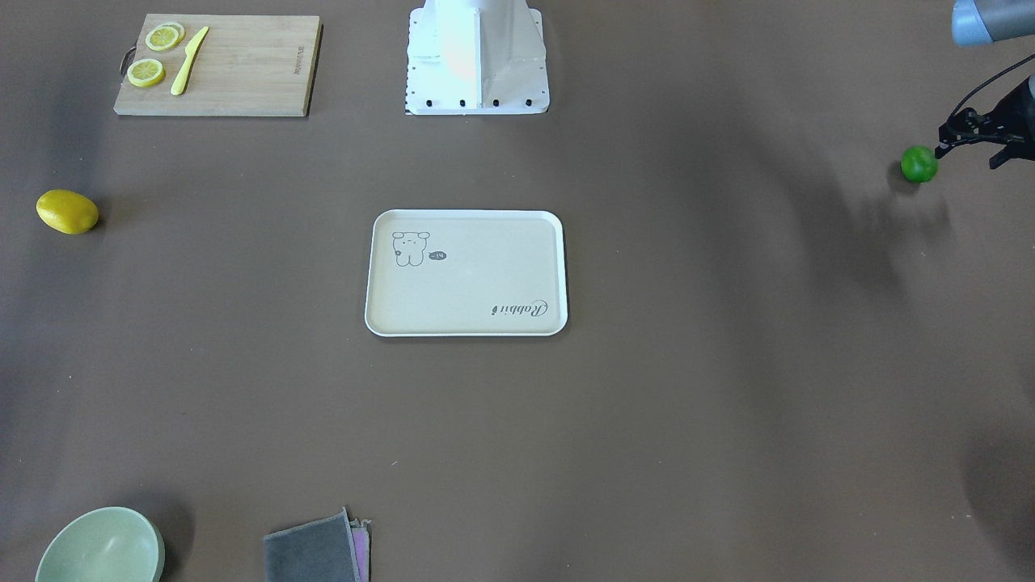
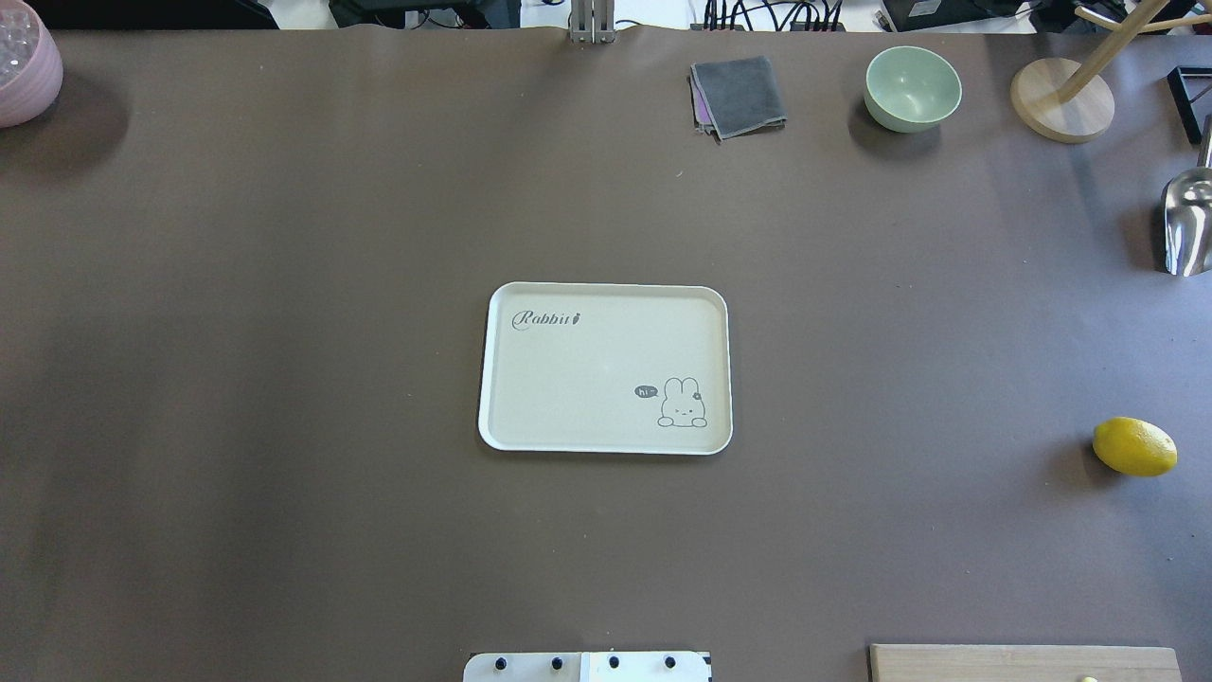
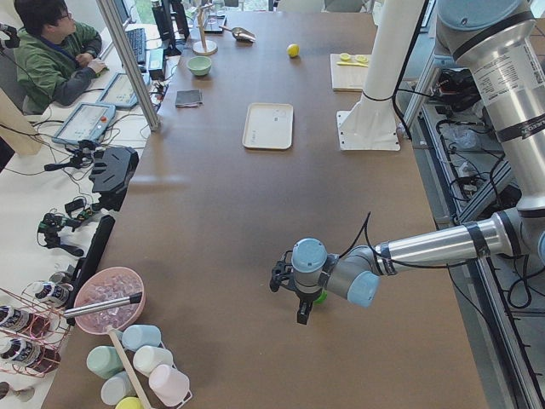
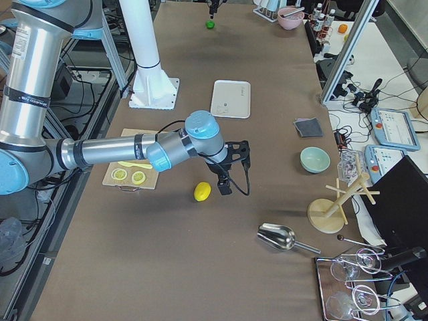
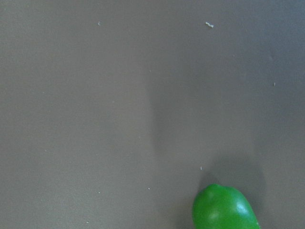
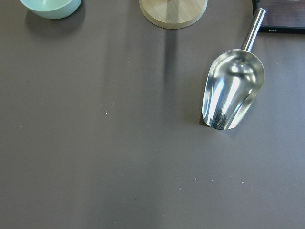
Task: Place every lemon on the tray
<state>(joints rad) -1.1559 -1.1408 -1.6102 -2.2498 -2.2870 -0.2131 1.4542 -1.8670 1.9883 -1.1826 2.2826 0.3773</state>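
The cream tray (image 1: 485, 283) lies bare at the table's middle, also in the overhead view (image 2: 587, 379). The green lemon (image 1: 919, 164) sits at the table's end on my left. My left gripper (image 1: 969, 158) hovers just beside it, jaws apart and empty. The left wrist view shows the lemon (image 5: 224, 209) at its bottom edge. The yellow lemon (image 1: 68, 212) lies at the opposite end, also in the overhead view (image 2: 1134, 446). My right gripper (image 4: 226, 175) shows only in the exterior right view, right next to the yellow lemon (image 4: 202, 191). It is open.
A wooden cutting board (image 1: 242, 73) with lemon slices and a yellow knife lies near the robot base (image 1: 477, 73). A green bowl (image 1: 101, 548), a grey cloth (image 1: 314, 551), a metal scoop (image 6: 233, 90), a wooden stand (image 2: 1060, 99) and a pink bowl (image 2: 24, 62) line the edges.
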